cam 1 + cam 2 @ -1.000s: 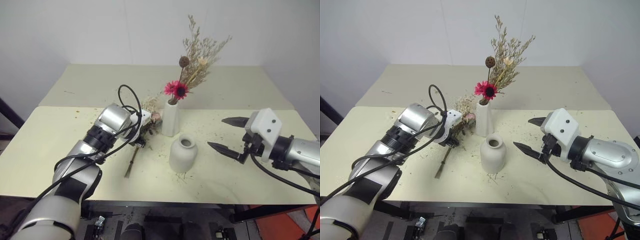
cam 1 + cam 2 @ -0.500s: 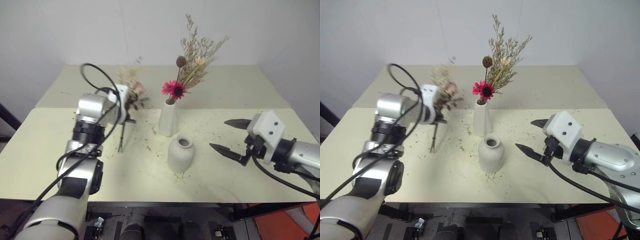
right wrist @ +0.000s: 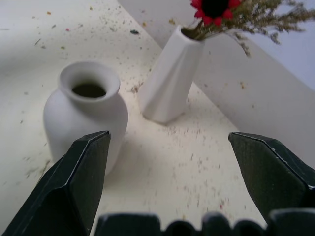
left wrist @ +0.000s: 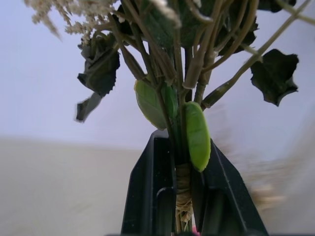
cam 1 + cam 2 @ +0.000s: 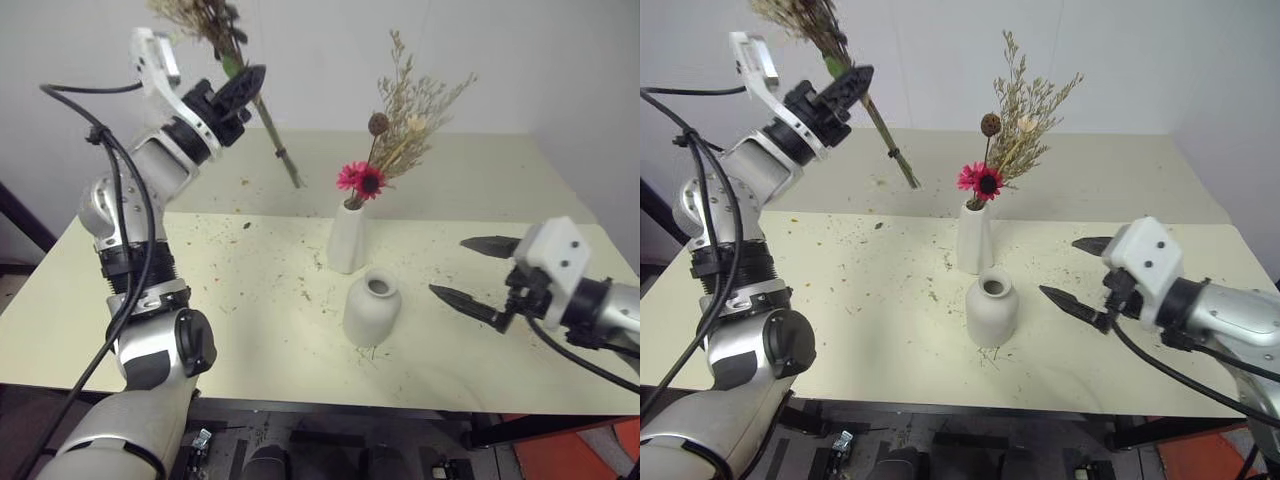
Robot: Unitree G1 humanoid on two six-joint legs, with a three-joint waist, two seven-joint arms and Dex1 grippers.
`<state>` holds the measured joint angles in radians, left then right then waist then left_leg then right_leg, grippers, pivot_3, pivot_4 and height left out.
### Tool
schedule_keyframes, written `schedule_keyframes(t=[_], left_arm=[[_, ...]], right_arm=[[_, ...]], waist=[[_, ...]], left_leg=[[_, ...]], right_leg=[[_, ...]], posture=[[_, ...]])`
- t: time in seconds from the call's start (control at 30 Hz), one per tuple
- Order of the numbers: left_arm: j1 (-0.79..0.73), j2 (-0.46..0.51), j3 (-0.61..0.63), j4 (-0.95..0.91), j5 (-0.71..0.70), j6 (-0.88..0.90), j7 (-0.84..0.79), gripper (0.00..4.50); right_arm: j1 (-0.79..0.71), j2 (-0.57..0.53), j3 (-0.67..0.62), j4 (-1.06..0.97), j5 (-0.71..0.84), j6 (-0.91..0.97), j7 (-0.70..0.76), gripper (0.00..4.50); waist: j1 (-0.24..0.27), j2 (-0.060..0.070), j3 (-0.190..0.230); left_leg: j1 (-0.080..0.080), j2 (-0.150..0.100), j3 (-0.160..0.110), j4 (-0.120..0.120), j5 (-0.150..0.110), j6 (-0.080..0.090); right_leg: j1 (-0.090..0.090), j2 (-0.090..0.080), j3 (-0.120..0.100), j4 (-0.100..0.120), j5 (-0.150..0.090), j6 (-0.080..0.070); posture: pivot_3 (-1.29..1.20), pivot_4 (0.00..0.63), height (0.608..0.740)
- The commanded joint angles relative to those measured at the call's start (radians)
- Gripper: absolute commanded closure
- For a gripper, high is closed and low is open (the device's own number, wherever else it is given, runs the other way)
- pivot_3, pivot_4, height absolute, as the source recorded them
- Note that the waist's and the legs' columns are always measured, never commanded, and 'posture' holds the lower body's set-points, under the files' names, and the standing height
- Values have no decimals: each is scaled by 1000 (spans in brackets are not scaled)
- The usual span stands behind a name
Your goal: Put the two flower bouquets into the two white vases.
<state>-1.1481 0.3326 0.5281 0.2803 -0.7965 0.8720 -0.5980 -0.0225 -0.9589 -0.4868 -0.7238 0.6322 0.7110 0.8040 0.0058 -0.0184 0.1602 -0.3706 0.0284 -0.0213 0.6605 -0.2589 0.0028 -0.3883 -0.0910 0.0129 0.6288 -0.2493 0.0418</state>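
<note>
Green leaves [image 4: 198, 135] sat just above the black left gripper [image 4: 183, 196], while the white squat vase [image 3: 83, 115] and tall vase [image 3: 170, 81] with its red daisy [image 3: 214, 7] stood beyond the right gripper's black fingers [image 3: 74, 189].

A pale cream worktop [image 5: 150, 300], with a second one butted against its far edge, carries two white vases. The tall slim vase [image 5: 346, 238] stands near the seam with a dried bouquet [image 5: 385, 150] in it; the squat vase [image 5: 371, 309] stands just beside it, nearer the front. Dry plant crumbs [image 5: 265, 260] speckle the surface.
</note>
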Motion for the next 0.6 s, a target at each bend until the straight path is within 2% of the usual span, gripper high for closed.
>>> schedule_keyframes(t=[0.03, 0.13, 0.27, 0.4, 0.6], left_arm=[[-58, 38, -24, 7, -127, 43, -185, 4369], [-66, 29, -54, 42, -188, 73, -303, 4369], [-47, 19, -146, 53, -180, 68, -434, 4369], [9, -4, -266, 17, -108, -43, -584, 4369], [32, -27, -385, 29, -15, -187, -711, 4369]], right_arm=[[70, -14, -150, -65, 80, 11, 77, 0], [162, -9, -255, -92, 108, 17, 128, 0], [252, 2, -360, -116, 126, 14, 166, 0], [327, 15, -451, -151, 147, 20, 180, 0], [373, 21, -513, -183, 182, 29, 149, 0]], waist=[[-3, 0, 0], [-3, 0, 0], [-5, 0, 0], [-10, 0, 0], [-19, 0, 0]], left_leg=[[0, 0, 0, 0, 0, 0], [1, 0, 0, 0, 0, 0], [1, 0, 0, 0, 0, 0], [1, 0, 0, 0, 0, 0], [1, 0, 0, 0, 0, 0]], right_leg=[[0, 0, 0, 0, 0, 0], [1, 0, 0, 0, 0, 0], [2, 0, 0, 0, 0, 0], [2, 1, 1, 0, 0, 0], [2, 1, 1, -1, 0, 0]], posture=[[0, 150, 740], [0, 150, 740], [0, 150, 740], [0, 150, 740], [0, 150, 740]])
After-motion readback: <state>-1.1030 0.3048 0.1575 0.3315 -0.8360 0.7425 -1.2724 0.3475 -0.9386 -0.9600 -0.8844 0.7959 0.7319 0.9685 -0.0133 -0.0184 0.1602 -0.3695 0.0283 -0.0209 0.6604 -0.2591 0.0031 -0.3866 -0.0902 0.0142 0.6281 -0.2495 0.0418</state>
